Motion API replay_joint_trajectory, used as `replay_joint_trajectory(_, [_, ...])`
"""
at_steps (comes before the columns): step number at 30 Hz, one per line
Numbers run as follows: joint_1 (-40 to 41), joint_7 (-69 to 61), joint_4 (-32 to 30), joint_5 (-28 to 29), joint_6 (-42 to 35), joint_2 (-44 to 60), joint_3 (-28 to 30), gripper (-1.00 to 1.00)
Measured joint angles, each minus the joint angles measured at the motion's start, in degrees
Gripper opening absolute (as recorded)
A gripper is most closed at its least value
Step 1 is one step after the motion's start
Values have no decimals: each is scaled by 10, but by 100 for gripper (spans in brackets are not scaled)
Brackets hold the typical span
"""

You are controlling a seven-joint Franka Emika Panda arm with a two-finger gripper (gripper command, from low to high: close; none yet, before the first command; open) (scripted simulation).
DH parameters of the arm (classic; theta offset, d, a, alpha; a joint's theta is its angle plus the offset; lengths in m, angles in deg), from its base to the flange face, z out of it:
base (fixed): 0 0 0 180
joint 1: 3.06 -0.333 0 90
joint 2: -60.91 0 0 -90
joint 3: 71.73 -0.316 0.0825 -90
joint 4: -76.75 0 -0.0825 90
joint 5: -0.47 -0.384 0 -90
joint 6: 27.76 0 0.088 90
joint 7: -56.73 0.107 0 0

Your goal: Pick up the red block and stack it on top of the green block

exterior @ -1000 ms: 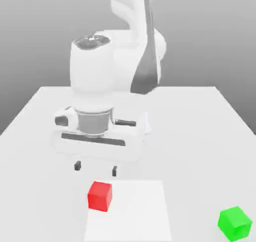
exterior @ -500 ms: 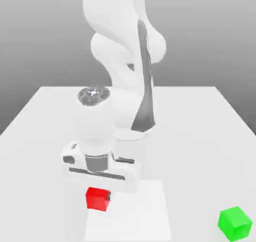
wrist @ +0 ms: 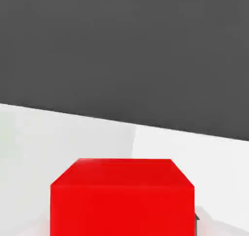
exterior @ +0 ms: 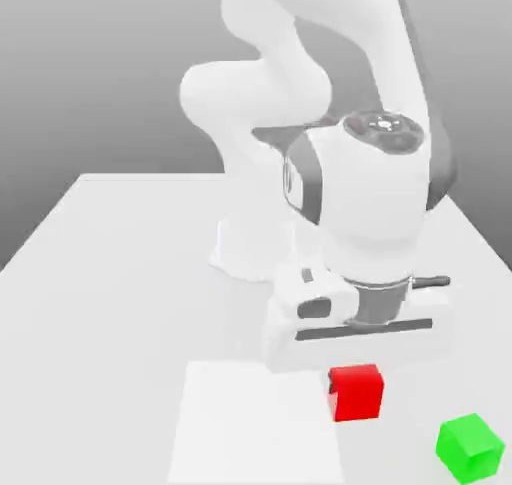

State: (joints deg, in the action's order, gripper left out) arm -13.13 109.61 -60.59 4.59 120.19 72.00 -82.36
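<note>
The red block (exterior: 356, 393) hangs just under my white hand, a little above the table, and my gripper (exterior: 357, 373) is shut on it. In the hand view the red block (wrist: 121, 196) sits very close, its top face and front face both showing. The green block (exterior: 470, 448) rests on the table near the front edge, toward the exterior view's right of the red block and slightly nearer the camera. A small gap separates the two cubes.
A paler square patch (exterior: 255, 423) marks the white table (exterior: 120, 273) at the exterior view's left of the red block. The arm's base (exterior: 250, 248) stands behind my hand. The table's right edge runs well to the right of the green block.
My hand came down onto the red block at the exterior view's left, closed on it, and has carried it toward the right, close to the green block. The green block has not moved.
</note>
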Motion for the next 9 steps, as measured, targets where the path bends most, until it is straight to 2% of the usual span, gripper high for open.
replay_joint_trajectory(2, [-32,13,35,14,-8,27,-19,-100])
replay_joint_trajectory(5, [-57,34,54,41,33,88,-12,-100])
replay_joint_trajectory(6, [-62,39,56,48,45,103,-8,100])
replay_joint_trajectory(9, [-62,39,56,48,45,103,-8,100])
